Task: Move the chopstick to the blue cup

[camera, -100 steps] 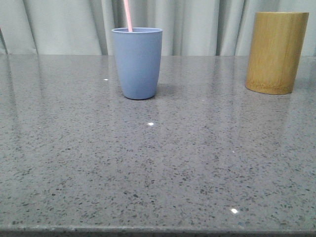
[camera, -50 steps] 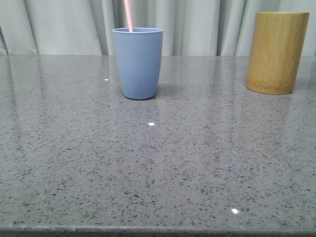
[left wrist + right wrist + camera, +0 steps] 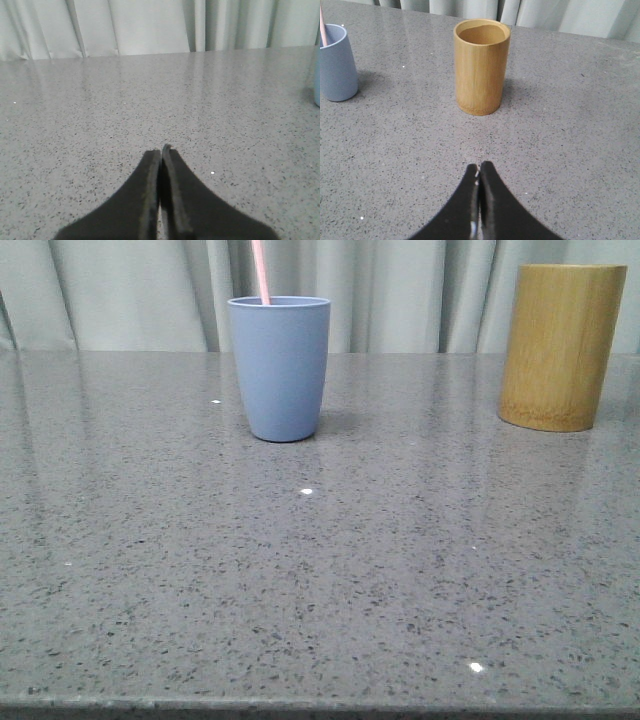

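Note:
The blue cup [image 3: 280, 368] stands upright at the back left of the grey table, with a pale pink chopstick [image 3: 260, 272] leaning out of its rim. The cup [image 3: 336, 64] and the chopstick's end [image 3: 322, 29] also show in the right wrist view. A sliver of the cup [image 3: 317, 90] shows in the left wrist view. My left gripper [image 3: 160, 150] is shut and empty, over bare table well clear of the cup. My right gripper [image 3: 479, 166] is shut and empty, a short way in front of the bamboo cup. Neither gripper shows in the front view.
A taller tan bamboo cylinder [image 3: 560, 345] stands at the back right; its inside looks empty in the right wrist view [image 3: 481, 65]. Pale curtains [image 3: 420, 290] hang behind the table's far edge. The table's front edge [image 3: 320, 708] runs along the bottom.

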Robot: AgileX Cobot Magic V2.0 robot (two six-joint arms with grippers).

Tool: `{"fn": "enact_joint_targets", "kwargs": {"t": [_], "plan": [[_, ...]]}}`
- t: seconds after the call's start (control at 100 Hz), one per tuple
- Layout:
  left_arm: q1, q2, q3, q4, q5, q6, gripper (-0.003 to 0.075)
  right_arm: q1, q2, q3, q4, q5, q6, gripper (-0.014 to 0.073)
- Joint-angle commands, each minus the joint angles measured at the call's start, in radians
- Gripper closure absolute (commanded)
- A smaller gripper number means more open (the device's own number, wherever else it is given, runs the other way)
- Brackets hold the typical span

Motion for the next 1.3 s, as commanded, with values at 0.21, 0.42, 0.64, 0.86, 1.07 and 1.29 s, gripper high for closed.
{"fn": "enact_joint_targets", "kwargs": {"t": [0.21, 0.42, 0.64, 0.86, 1.07, 1.29], "plan": [[0.003, -0.034, 0.037, 0.005, -0.123, -0.002, 0.0739, -0.006, 0.007, -0.024, -0.014, -0.075, -0.007, 0.0661], [0.003, -0.034, 0.05, 0.009, -0.129, -0.002, 0.0739, -0.006, 0.007, -0.024, -0.014, -0.075, -0.007, 0.0661], [0.003, -0.034, 0.05, 0.009, -0.129, -0.002, 0.0739, -0.006, 0.007, -0.024, -0.014, -0.075, -0.007, 0.0661], [0.003, -0.034, 0.05, 0.009, -0.129, -0.002, 0.0739, -0.006, 0.007, -0.024, -0.014, -0.075, -0.007, 0.0661], [0.003, -0.034, 0.05, 0.009, -0.129, -0.002, 0.0739, -0.006, 0.007, -0.024, -0.014, -0.075, -0.007, 0.0661], [0.003, -0.034, 0.05, 0.009, -0.129, -0.002, 0.0739, -0.006, 0.007, -0.018, -0.02, -0.079, -0.007, 0.0661]]}}
